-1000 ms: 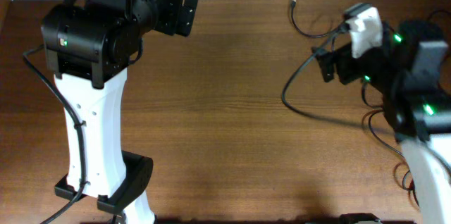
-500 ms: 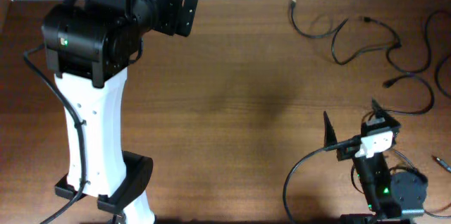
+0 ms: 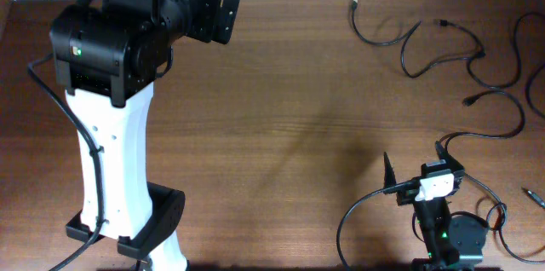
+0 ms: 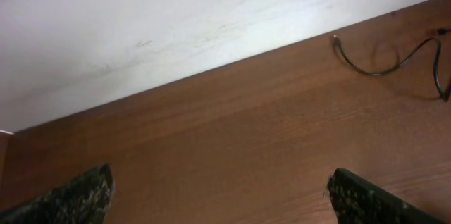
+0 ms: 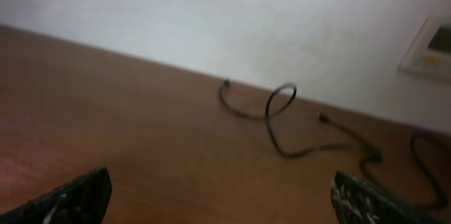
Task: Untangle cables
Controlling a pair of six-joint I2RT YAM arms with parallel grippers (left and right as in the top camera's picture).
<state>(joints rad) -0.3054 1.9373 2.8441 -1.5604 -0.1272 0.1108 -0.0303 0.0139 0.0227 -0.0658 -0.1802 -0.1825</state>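
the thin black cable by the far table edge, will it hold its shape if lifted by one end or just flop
Probably floppy: the cable lies in loose curves and a loop on the table, so a lifted end would likely trail the rest limply. Likely light, being so thin. Its small plug might snag the other cables lying nearby.

our right arm (image 3: 438, 220) no longer reaches across the far right of the table (image 3: 281, 92). a second ago it hangs over the cables (image 3: 443, 49) there. now it sits folded back at the near edge, a little lower and further left than half a second ago. the right gripper (image 3: 413, 160) comes back with it and now stands over bare wood by the front. the cables, mostly hidden under the arm a second ago, now lie in plain view along the far right side.
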